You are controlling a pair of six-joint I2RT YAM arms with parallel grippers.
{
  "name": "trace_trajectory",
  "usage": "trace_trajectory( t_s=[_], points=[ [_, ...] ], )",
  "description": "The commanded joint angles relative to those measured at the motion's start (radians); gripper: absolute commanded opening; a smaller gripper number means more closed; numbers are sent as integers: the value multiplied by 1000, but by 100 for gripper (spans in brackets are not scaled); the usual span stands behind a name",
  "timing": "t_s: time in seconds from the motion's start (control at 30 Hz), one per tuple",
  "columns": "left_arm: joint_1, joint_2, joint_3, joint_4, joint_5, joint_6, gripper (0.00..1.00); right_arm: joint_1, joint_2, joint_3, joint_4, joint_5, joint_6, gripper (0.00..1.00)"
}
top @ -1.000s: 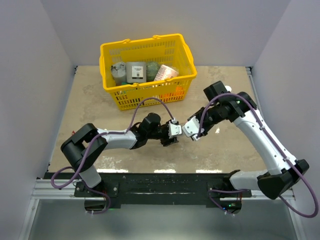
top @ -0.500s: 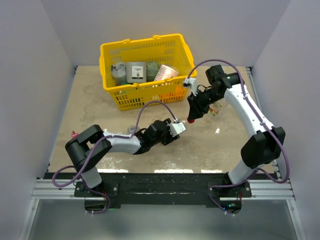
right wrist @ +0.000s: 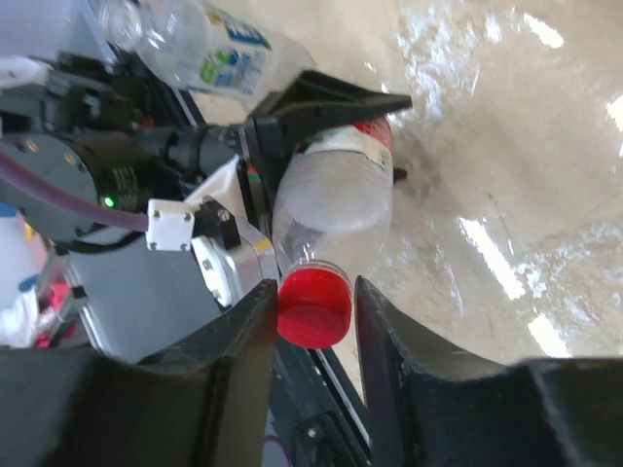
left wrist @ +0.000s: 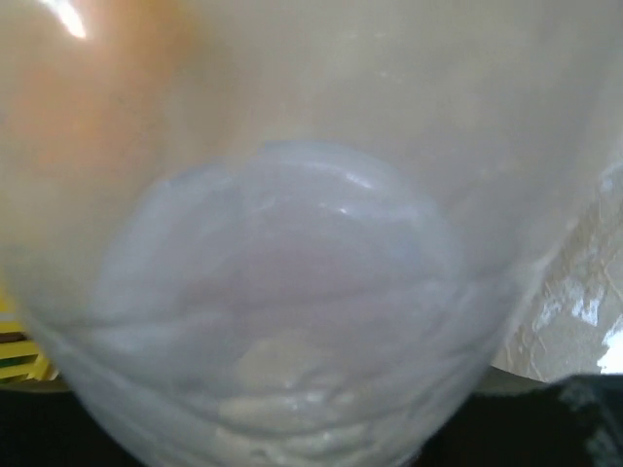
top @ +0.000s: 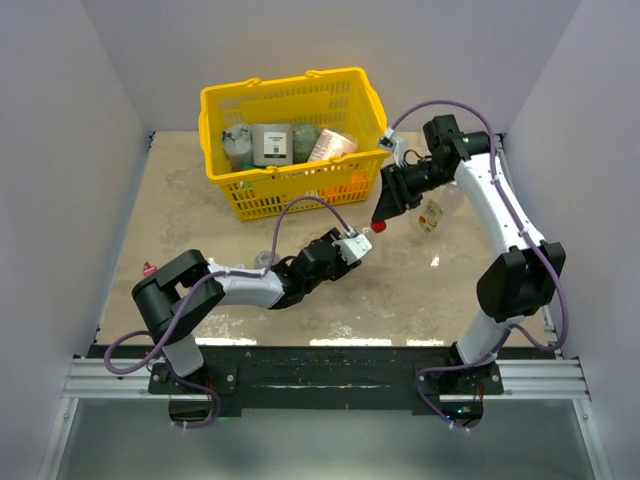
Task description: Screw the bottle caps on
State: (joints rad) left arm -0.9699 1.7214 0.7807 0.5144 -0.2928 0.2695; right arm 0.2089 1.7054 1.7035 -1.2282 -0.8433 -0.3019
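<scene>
My left gripper (top: 350,250) is shut on the slim red-labelled bottle (right wrist: 336,204), holding it tilted with the neck towards the right arm. In the left wrist view that bottle's (left wrist: 292,243) clear plastic fills the frame and hides the fingers. A red cap (right wrist: 313,309) sits on the bottle's neck, also visible from above as the red cap (top: 380,228). My right gripper (right wrist: 313,285) straddles this cap. One finger rests against it and a thin gap shows at the other. From above, the right gripper (top: 384,216) reaches in from the back right.
The yellow basket (top: 372,110) of goods stands at the back. A clear bottle (top: 434,212) lies under the right forearm. Another bottle with a bluish label (right wrist: 219,53) lies beyond the left arm. A small pink thing (top: 148,268) lies at the left.
The right arm swung round to come at the bottle from the back right. The left gripper tipped the bottle's neck towards it. The right jaws eased slightly off the red cap.
</scene>
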Motion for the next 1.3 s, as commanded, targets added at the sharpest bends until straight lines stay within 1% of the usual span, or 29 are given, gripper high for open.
trace_trajectory(
  t_s=[0.0, 0.03, 0.07, 0.1, 0.13, 0.17, 0.2, 0.23, 0.27, 0.33, 0.43, 0.47, 0.53, 0.57, 0.87, 0.97, 1.0, 1.03, 1.1, 1.13, 1.17, 1.2, 1.23, 1.27],
  points=[
    [25, -40, 52, 139, -17, -116, 0, -6, 13, 244, -134, -63, -167, 54],
    [26, -42, 51, 131, 1, -142, 0, -6, -6, 252, -131, -69, -198, 59],
    [28, -45, 51, 119, 9, -157, 0, -6, -30, 211, -93, -71, -222, 65],
    [31, -52, 46, 116, 21, -171, 0, -6, -59, 173, -49, -65, -224, 67],
    [31, -55, 46, 118, 52, -191, 0, -6, -138, 124, 5, -48, -201, 68],
    [31, -57, 45, 119, 61, -199, 0, -6, -174, 19, 130, -43, -168, 72],
    [31, -60, 48, 119, 75, -207, 0, -6, -217, -31, 192, -40, -98, 74],
    [31, -62, 49, 118, 83, -223, 0, -5, -277, -103, 234, -43, -80, 78],
    [33, -62, 54, 118, 92, -227, 0, -6, -302, -132, 306, -46, -63, 79],
    [33, -65, 57, 118, 106, -234, 0, -5, -348, -195, 369, -30, 15, 83],
    [33, -68, 58, 124, 116, -237, 0, -3, -371, -244, 456, 18, 85, 86],
    [33, -68, 60, 127, 118, -240, 0, -3, -381, -257, 507, 36, 105, 86],
    [33, -68, 60, 125, 127, -248, 0, 4, -389, -286, 554, 73, 154, 86],
    [33, -68, 60, 130, 130, -250, 0, 9, -389, -294, 585, 119, 170, 86],
    [33, -69, 72, 130, 142, -262, 0, 58, -371, -353, 660, 159, 228, 81],
    [33, -68, 75, 130, 149, -262, 0, 83, -372, -373, 679, 170, 242, 77],
    [33, -68, 77, 130, 150, -289, 0, 87, -369, -375, 674, 173, 247, 76],
    [33, -68, 78, 130, 153, -289, 0, 95, -366, -377, 671, 177, 250, 68],
    [33, -66, 78, 130, 159, -296, 0, 101, -369, -384, 691, 176, 260, 58],
    [33, -66, 80, 128, 165, -297, 0, 104, -377, -390, 697, 179, 265, 47],
    [33, -66, 86, 119, 178, -297, 0, 103, -380, -393, 720, 191, 270, 42],
    [33, -59, 94, 108, 214, -291, 9, 104, -388, -396, 734, 202, 273, 37],
    [33, -59, 100, 95, 236, -289, 23, 106, -394, -395, 743, 220, 270, 29],
    [34, -59, 110, 69, 257, -289, 39, 106, -408, -398, 768, 255, 268, 26]
  ],
)
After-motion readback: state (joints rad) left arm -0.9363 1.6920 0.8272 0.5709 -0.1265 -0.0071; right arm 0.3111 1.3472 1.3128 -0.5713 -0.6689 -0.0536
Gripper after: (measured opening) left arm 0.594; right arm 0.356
